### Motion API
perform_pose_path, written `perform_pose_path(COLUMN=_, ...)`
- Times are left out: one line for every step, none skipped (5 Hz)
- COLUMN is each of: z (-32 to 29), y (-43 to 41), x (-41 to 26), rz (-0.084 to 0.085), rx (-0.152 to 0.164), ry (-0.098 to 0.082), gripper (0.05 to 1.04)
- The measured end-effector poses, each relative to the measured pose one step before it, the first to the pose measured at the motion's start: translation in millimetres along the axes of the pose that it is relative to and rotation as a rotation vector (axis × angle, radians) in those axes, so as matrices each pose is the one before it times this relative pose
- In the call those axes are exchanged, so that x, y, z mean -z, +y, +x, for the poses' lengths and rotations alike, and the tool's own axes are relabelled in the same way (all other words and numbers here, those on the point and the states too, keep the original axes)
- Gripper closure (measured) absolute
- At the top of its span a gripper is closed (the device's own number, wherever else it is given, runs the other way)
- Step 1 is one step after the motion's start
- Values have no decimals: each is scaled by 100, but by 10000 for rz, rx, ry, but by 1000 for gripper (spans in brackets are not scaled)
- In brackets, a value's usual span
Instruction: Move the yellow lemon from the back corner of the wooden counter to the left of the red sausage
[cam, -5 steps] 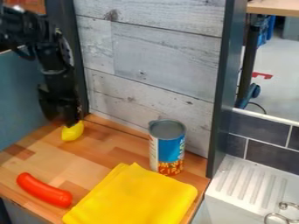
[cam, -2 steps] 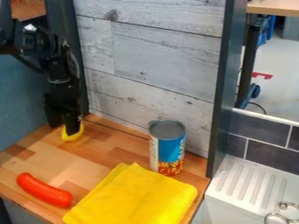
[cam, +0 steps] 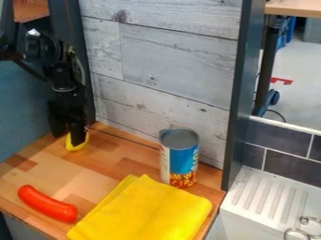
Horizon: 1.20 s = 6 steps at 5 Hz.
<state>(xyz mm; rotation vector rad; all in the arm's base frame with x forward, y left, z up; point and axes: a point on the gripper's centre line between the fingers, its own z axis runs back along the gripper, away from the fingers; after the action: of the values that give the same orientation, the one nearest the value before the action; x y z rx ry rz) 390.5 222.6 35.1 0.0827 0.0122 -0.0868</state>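
The gripper (cam: 67, 139) hangs at the left back of the wooden counter, pointing down with its fingers apart. A yellow lemon (cam: 76, 147) lies on the counter right at the fingertips, partly hidden behind the finger on the right. Whether the fingers touch it, I cannot tell. Toward the front left lies a red sausage-shaped toy (cam: 47, 204). A folded yellow cloth (cam: 145, 211) covers the front right of the counter. Just behind the cloth, an opened tin can (cam: 180, 159) with a blue label stands upright.
A grey plank wall (cam: 163, 70) rises behind the wooden counter (cam: 94, 176), and a dark post (cam: 241, 93) stands at its right end. Beyond the post is a white ribbed sink drainer (cam: 266, 194). A blue panel (cam: 24, 108) borders the left.
Compared with a second ago, the gripper is lower and its lower end now covers part of the lemon. The lemon, sausage, cloth and can have stayed in place.
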Motion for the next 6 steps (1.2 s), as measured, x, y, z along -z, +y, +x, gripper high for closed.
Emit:
perform_pose_path(z=125, y=-341, x=1033, rz=-289, rx=-91, ry=128, gripper=75)
perform_pose_path(z=345, y=-43, x=-35, rz=-203, rx=-55, ry=56, gripper=75)
perform_pose_path(z=337, y=-170, x=977, rz=-295, rx=-169, ry=144, gripper=130)
perform_pose_path(z=202, y=-16, x=75, rz=-40, rx=-9, ry=11, gripper=272)
perform_pose_path(z=-221, y=-129, x=-72, rz=-78, rx=0, ry=132, gripper=272)
perform_pose_path(z=-765, y=-942, x=260, rz=-4, rx=40, ry=101, gripper=272)
